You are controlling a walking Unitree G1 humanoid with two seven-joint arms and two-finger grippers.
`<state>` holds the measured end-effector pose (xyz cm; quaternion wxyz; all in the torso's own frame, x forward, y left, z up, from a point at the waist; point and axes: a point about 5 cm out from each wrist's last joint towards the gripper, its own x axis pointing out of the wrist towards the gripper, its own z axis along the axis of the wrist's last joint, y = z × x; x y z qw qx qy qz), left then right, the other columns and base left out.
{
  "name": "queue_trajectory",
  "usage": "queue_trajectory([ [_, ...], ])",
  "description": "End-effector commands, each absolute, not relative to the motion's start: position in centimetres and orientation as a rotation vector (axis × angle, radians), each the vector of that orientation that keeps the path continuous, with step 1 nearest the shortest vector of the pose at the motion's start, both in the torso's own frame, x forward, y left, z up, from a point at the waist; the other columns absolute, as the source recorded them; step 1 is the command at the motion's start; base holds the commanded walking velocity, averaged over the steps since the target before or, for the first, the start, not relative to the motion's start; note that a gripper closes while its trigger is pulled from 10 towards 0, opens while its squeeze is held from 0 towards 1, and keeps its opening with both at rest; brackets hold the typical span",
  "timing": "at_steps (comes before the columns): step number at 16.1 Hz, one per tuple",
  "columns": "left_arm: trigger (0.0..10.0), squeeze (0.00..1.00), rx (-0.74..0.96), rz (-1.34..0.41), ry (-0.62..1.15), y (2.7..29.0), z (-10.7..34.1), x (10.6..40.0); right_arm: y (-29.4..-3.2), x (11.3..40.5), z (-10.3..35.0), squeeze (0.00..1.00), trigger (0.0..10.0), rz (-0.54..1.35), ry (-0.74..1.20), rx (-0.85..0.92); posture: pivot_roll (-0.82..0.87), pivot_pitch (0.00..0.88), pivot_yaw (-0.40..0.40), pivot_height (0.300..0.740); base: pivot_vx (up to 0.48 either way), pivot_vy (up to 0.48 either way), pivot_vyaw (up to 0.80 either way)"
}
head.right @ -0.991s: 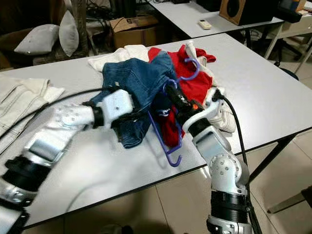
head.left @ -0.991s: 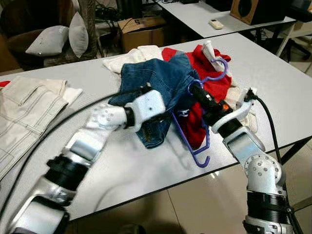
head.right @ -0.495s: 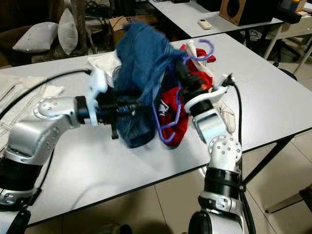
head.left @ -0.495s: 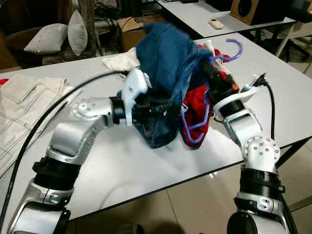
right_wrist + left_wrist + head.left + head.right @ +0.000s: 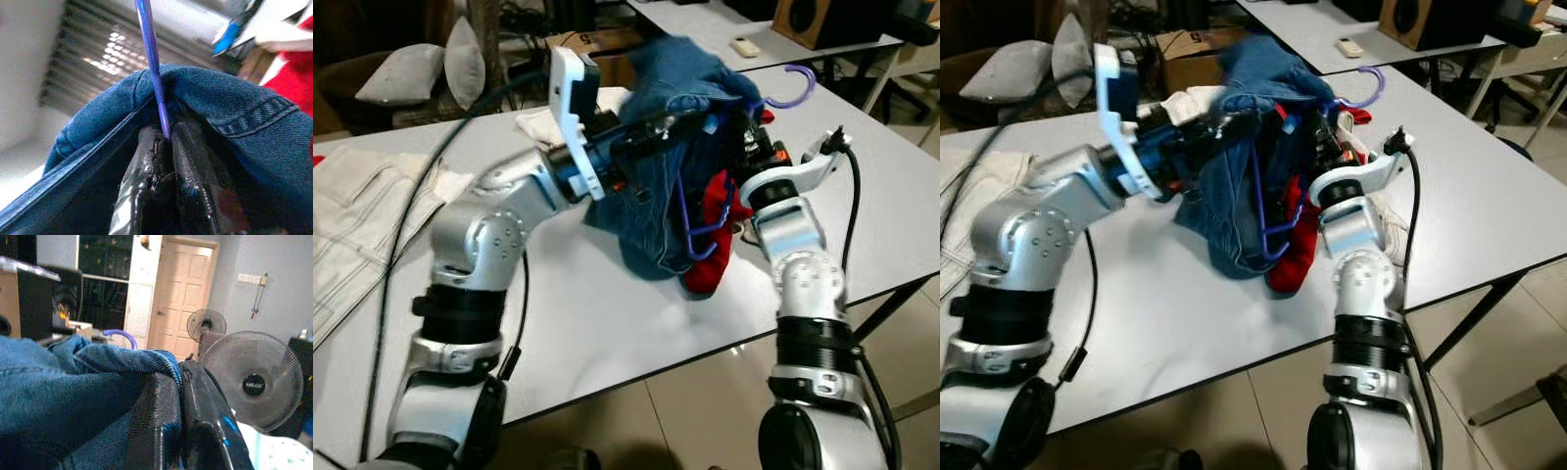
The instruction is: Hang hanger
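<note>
A purple plastic hanger (image 5: 790, 93) is held up above the white table (image 5: 867, 186), its hook pointing to the right. My right gripper (image 5: 741, 137) is shut on the hanger's thin neck (image 5: 155, 83), just under the hook. A blue denim garment (image 5: 651, 211) drapes over the hanger and hangs down to the tabletop. My left gripper (image 5: 690, 119), raised at the top of the garment, is shut on a fold of the denim (image 5: 112, 362). A red garment (image 5: 710, 269) lies on the table beneath the denim by my right forearm.
A beige garment (image 5: 362, 225) lies on the table's left side, and a white cloth (image 5: 543, 122) lies behind the denim. Beyond the table are pillows (image 5: 401, 73), a cardboard box (image 5: 597, 44) and a second table with a remote (image 5: 744, 46). The table's front edge is close.
My left arm has risen, lifting part of the denim off the table. My left wrist has swung upward and the denim now hangs over the hanger; the red garment stayed on the table.
</note>
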<state>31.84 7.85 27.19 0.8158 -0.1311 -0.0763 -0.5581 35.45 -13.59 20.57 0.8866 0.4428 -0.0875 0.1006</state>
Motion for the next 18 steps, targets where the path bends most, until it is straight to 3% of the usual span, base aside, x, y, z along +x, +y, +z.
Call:
queue_trajectory([
  [1, 0.0, 0.0, -0.311, -1.226, -0.239, 7.6, 29.4, 31.5, -14.1, 35.7, 20.2, 0.0, 10.0, 0.114, -0.193, 0.901, -0.05, 0.0, 0.022, 0.74, 0.0, 0.0, 0.0],
  [8, 0.0, 0.0, -0.511, -1.259, -0.218, 5.0, 31.4, 31.4, -12.6, 36.5, 19.1, 0.0, 10.0, -0.015, -0.253, 0.886, -0.02, 0.0, 0.023, 0.74, 0.0, 0.0, 0.0],
  [10, 0.0, 0.0, -0.606, -1.163, -0.211, 4.6, 32.4, 32.6, -9.9, 36.5, 17.9, 0.0, 10.0, 0.087, -0.179, 0.698, -0.02, 0.0, 0.031, 0.74, 0.0, 0.0, 0.0],
  [13, 0.0, 0.0, -0.708, -0.975, -0.283, 6.3, 34.7, 35.0, -8.4, 35.7, 15.7, 0.0, 10.0, 0.177, -0.064, 0.538, -0.02, 0.0, 0.04, 0.74, 0.0, 0.0, 0.0],
  [18, 0.0, 0.0, -0.697, -0.705, -0.372, 10.6, 36.8, 38.0, -10.1, 33.8, 14.8, 0.0, 10.0, 0.313, 0.079, 0.245, -0.03, 0.0, 0.051, 0.74, 0.0, 0.0, 0.0],
])
